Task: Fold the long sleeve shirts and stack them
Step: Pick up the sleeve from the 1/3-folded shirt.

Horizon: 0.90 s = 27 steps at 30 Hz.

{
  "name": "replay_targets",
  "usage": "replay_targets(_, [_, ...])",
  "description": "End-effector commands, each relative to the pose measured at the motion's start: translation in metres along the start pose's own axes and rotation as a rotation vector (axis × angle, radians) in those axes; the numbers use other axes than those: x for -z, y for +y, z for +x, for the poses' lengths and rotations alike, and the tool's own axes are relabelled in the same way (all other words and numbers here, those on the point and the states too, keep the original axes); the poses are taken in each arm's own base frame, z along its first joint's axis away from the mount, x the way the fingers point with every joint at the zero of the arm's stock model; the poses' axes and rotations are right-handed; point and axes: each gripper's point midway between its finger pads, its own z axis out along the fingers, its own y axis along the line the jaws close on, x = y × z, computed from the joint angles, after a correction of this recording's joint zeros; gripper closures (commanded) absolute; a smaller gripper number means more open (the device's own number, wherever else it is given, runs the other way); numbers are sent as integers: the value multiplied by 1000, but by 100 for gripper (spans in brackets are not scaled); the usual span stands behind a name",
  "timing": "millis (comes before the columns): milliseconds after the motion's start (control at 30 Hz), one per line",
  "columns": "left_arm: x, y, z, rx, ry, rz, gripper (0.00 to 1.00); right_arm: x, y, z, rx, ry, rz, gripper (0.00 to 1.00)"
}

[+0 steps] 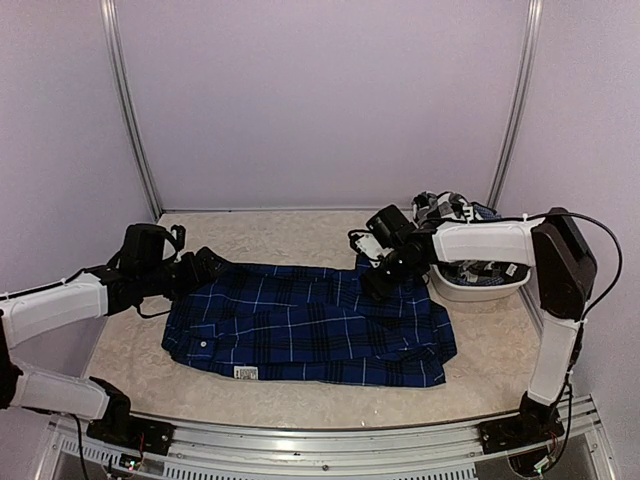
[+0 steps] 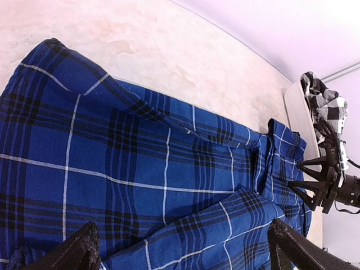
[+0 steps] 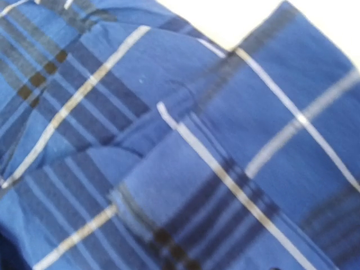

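Note:
The royal blue plaid shirt (image 1: 310, 325) lies spread flat across the table, with a fold running along its middle. My left gripper (image 1: 208, 267) is at its far left corner. In the left wrist view it (image 2: 188, 254) is open, fingers wide apart just above the blue cloth (image 2: 140, 163). My right gripper (image 1: 378, 282) is just above the shirt's far right edge. In the left wrist view its fingers (image 2: 306, 183) stand apart. The right wrist view shows only blurred blue cloth (image 3: 185, 146) very close. The black-and-white checked shirt (image 1: 447, 208) lies bunched in a basket.
A white basket (image 1: 480, 285) stands at the right edge of the table beside the blue shirt, and it also shows in the left wrist view (image 2: 295, 107). Pale walls and metal posts close in the back and sides. Bare table (image 1: 290, 235) lies behind the shirt.

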Motion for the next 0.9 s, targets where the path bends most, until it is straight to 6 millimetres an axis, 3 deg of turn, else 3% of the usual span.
replay_targets(0, [-3, -2, -5, -21, -6, 19, 1, -16, 6, -6, 85, 10, -58, 37])
replay_targets(200, [-9, 1, 1, -15, 14, 21, 1, -35, 8, -1, 106, 42, -65, 38])
replay_targets(400, [-12, 2, 4, -15, 25, 20, 1, -49, -1, 6, 88, 56, -69, 45])
replay_targets(500, [-12, 3, 3, -16, 25, 19, 1, -49, -3, 6, 78, 44, -79, 55])
replay_targets(767, [-13, 6, 7, -12, 33, 15, 1, -38, -9, -2, 82, 13, -72, 99])
replay_targets(867, [-13, 6, 8, -11, 34, 14, 1, -28, -12, -8, 84, -11, -61, 100])
